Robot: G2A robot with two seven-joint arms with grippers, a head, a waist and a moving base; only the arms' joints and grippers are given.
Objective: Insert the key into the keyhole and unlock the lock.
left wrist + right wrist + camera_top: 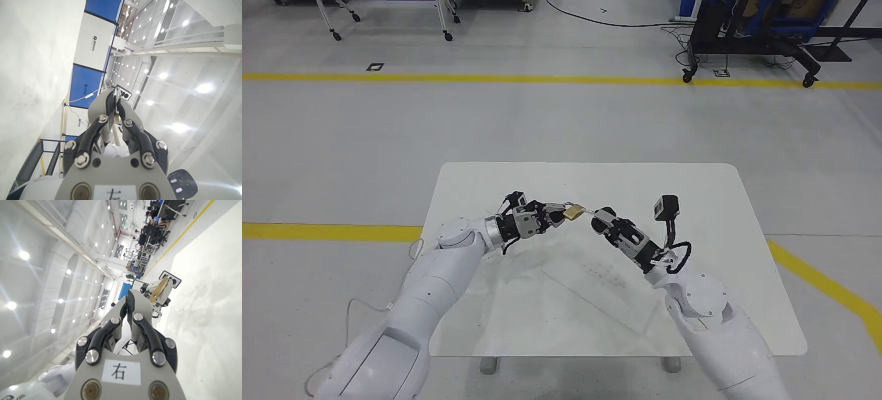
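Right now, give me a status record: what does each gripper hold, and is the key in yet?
left gripper: shut on padlock, held above table
right gripper: shut on key, dark head between pads, blade sticking out toward padlock
spacing: padlock close to right gripper, small gap between them
keyhole end: faces right gripper
inserted: not visibly

White table point(722, 190) on a grey floor; yellow floor line point(542, 78) beyond its far edge; black wheeled frame point(702, 25) far right.
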